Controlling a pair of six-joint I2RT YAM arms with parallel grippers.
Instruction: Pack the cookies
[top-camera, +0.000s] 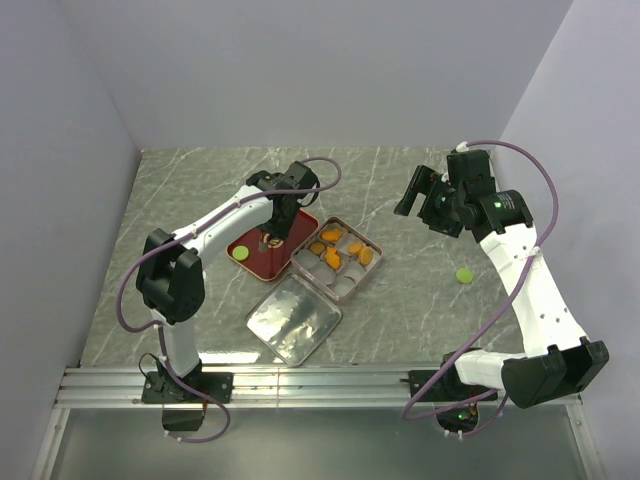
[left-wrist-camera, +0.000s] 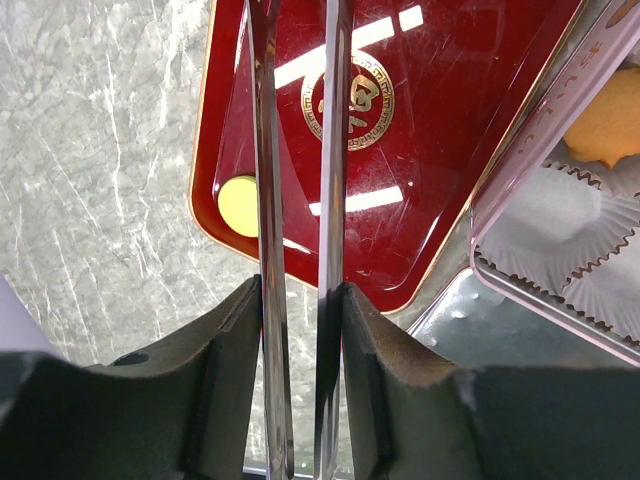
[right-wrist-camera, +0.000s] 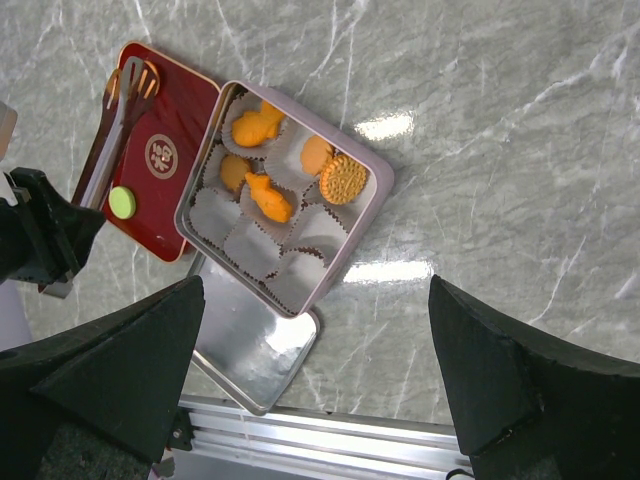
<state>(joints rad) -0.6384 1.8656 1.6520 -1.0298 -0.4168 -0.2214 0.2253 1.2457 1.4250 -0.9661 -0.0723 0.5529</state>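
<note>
Several orange cookies (top-camera: 333, 257) lie in paper cups in a pink tin (top-camera: 378, 248), also seen in the right wrist view (right-wrist-camera: 270, 197). One green cookie (top-camera: 241, 253) lies on the red tray (top-camera: 255, 268); another green cookie (top-camera: 464, 274) lies on the table at the right. My left gripper (top-camera: 283, 210) is shut on metal tongs (left-wrist-camera: 333, 150), whose tips hang over the red tray (left-wrist-camera: 430, 150), right of the green cookie (left-wrist-camera: 238, 205). My right gripper (top-camera: 420, 195) is open and empty, held high to the right of the tin (right-wrist-camera: 383, 180).
The tin's silver lid (top-camera: 293, 318) lies flat in front of the tin, touching its near corner. An aluminium rail (top-camera: 320, 385) runs along the table's near edge. Grey walls close the table on three sides.
</note>
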